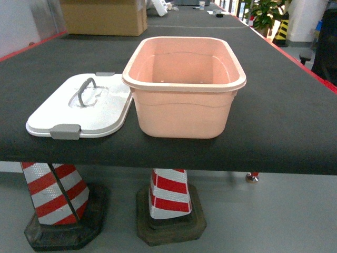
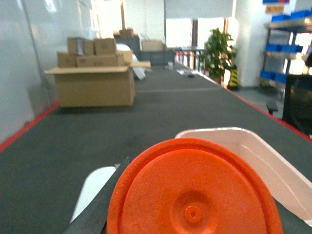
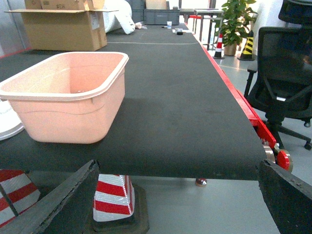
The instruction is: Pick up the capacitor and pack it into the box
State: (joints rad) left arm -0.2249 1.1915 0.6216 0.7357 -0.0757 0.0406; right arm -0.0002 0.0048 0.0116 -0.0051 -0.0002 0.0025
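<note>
orange disc (image 2: 195, 195) seemingly in left pincer

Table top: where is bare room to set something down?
The black table mat is bare right of the salmon-pink plastic tub to the red edge, and behind it toward the brown cardboard carton. Crowded at left, where the white lid abuts the tub.

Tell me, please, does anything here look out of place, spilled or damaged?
Nothing looks spilled or damaged. The pink box stands upright on the table, open, with its lid lying flat beside it. One oddity: an orange disc fills the left wrist view; the left gripper holds it.
</note>
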